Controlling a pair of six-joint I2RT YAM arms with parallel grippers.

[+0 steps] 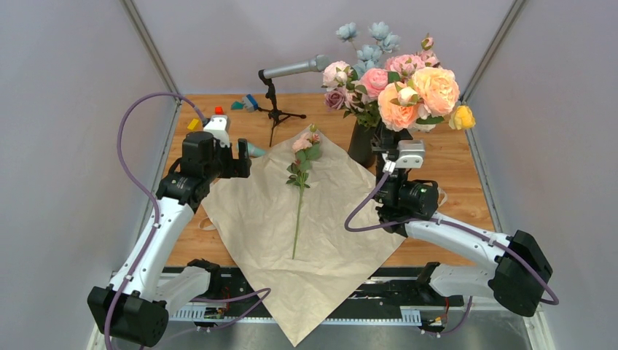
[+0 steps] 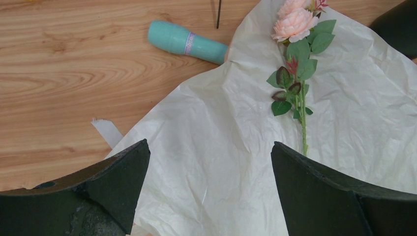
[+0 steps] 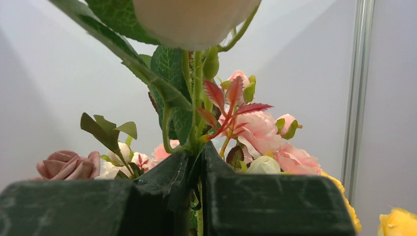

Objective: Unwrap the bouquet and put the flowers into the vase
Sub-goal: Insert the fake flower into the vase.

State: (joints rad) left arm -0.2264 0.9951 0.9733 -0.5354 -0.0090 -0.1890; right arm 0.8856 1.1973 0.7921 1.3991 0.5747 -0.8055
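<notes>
Pink-bloomed artificial flower (image 1: 298, 208) on a long, thin green stem lies alone on the opened sheet of crinkled beige wrapping paper (image 1: 277, 248). Its cut end points toward the arms and its bloom away. The sheet is spread flat over the wooden table (image 1: 466, 175), its near corner hanging past the front edge.

The flower looks very light. Its stem is probably springy and quick to roll, and its cloth petals are easily crushed. The bare length of stem below the leaves seems the sound place to pinch, taking care not to catch the soft paper beneath.

The left gripper (image 2: 210, 167) hangs over the sheet's left part with its jaws spread wide and nothing between them. In its wrist view the stem lies right of the gap, apart from the jaws, its lower end running down to the finger (image 2: 319, 191) on that side. A teal cylinder (image 2: 189, 42) lies just beyond the paper's edge.

Farther back, the right gripper (image 3: 196, 164) is clamped on another leafy green stem (image 3: 196, 88), held upright among the blooms. Whether its foot is inside the vase cannot be told.

The slim glossy black vase (image 1: 361, 146) stands at the paper's far right corner. It is crowded with pink, peach and mauve blooms (image 1: 408, 84), with blue and yellow ones among them. A grey microphone on a small black tripod (image 1: 291, 69) stands behind.
</notes>
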